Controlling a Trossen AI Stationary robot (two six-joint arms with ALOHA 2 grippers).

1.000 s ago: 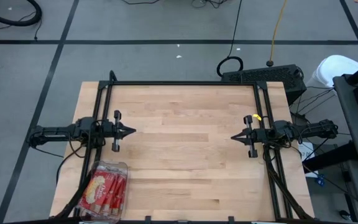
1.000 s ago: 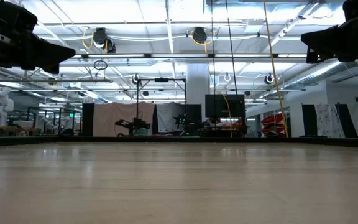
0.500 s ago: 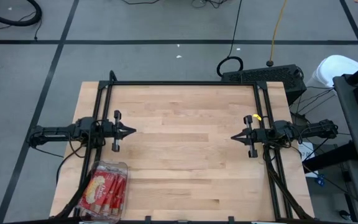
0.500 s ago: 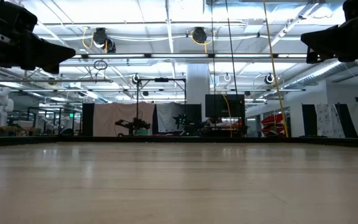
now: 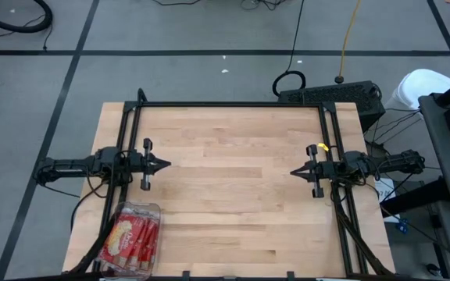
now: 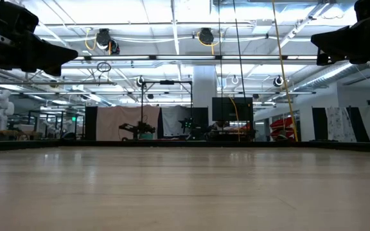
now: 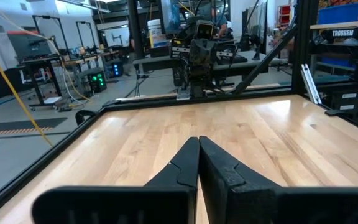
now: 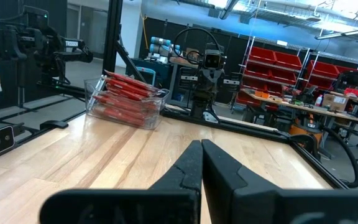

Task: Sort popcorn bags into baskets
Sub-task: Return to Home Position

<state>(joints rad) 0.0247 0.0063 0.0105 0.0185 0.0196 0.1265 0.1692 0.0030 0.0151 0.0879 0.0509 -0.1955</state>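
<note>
The left gripper (image 5: pixel 162 165) hangs over the table's (image 5: pixel 233 211) left edge, fingers pressed together, empty; the right gripper (image 5: pixel 295 172) faces it from the right edge, likewise closed on nothing; the popcorn bags (image 5: pixel 135 238) lie stacked inside the transparent bin (image 5: pixel 159 217), which sits at the table's left corner, just beside the left arm.

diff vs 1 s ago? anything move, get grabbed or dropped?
Nothing visibly changed. The left pincer and the right pincer stay shut and empty at opposite sides of the light wooden table, tips facing each other. The flat red popcorn packets stay in the see-through plastic rectangular bin at the corner on the left arm's side.
</note>
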